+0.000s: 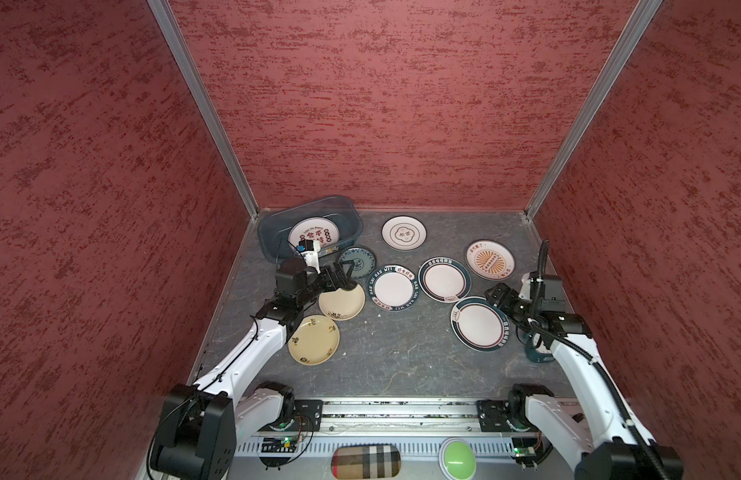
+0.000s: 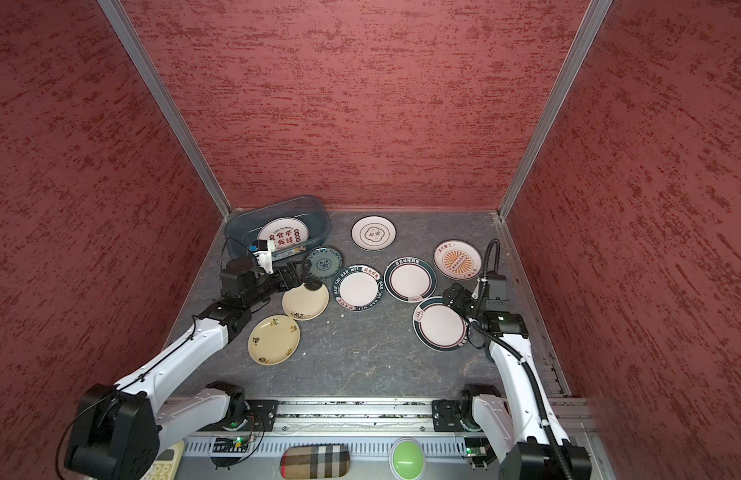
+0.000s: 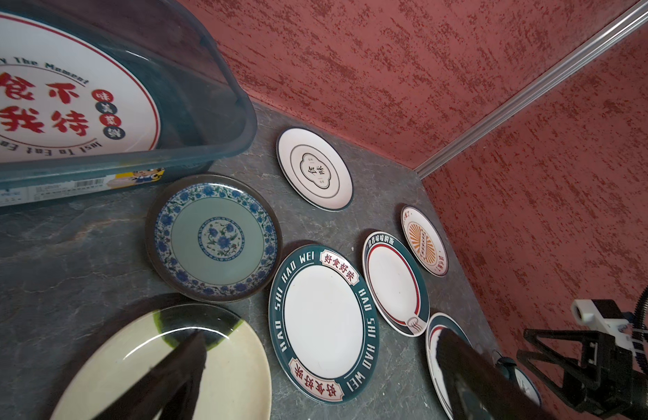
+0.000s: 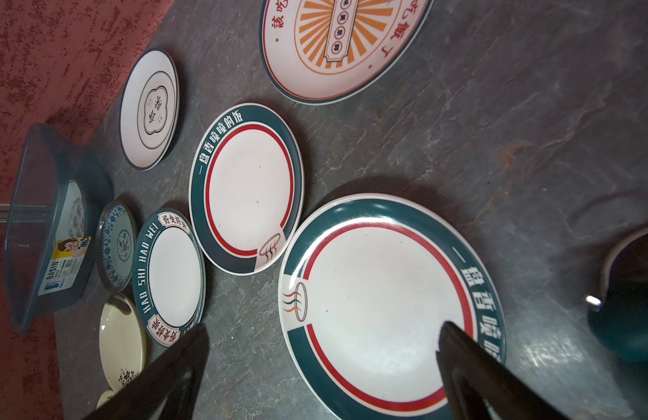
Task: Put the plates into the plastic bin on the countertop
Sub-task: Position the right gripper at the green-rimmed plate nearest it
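Note:
The blue-grey plastic bin (image 1: 277, 232) stands at the back left of the countertop (image 1: 402, 357) and holds a white plate with red characters (image 1: 315, 237). Several plates lie flat outside it, among them a teal-patterned one (image 3: 217, 238), a cream one (image 1: 344, 305) and a large teal-rimmed one (image 4: 384, 305). My left gripper (image 1: 347, 277) is open above the cream plate's far edge, one finger (image 3: 184, 363) over that plate. My right gripper (image 4: 324, 327) is open low over the large teal-rimmed plate's far-right edge, holding nothing.
A dark teal cup (image 4: 631, 298) stands just right of the large plate, under the right arm. Red textured walls close in the left, back and right sides. A metal rail with the arm bases (image 1: 402, 411) runs along the front.

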